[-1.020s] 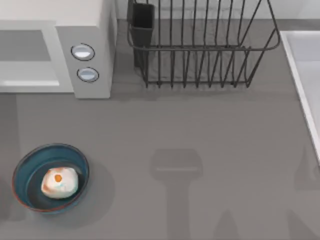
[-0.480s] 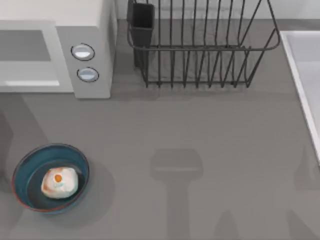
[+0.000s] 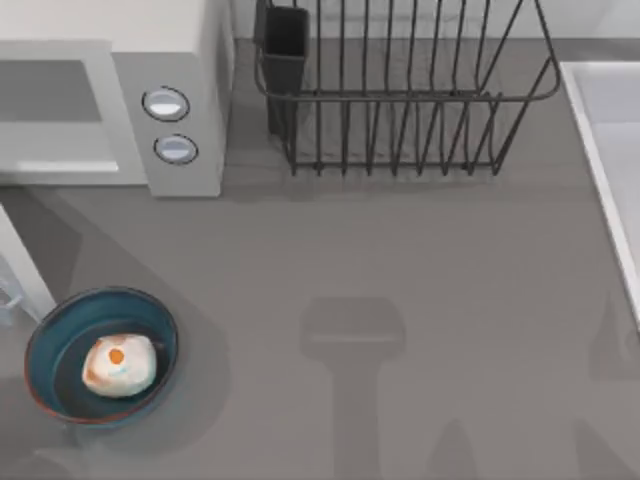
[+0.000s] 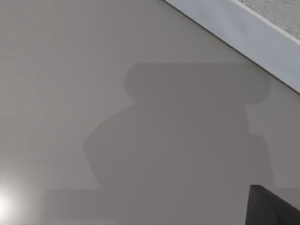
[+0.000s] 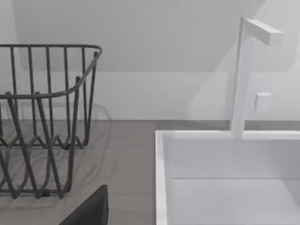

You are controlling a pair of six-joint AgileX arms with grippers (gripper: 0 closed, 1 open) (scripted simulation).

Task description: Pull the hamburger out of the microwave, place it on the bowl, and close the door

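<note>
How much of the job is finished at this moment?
Done: the small whitish-tan hamburger lies in the round blue bowl. Left: the flat pale door of the white boxy microwave stands open at the table's left edge and must be shut.

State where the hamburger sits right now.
In the top view, the hamburger lies inside the bowl at the table's near left, in front of the microwave.
</note>
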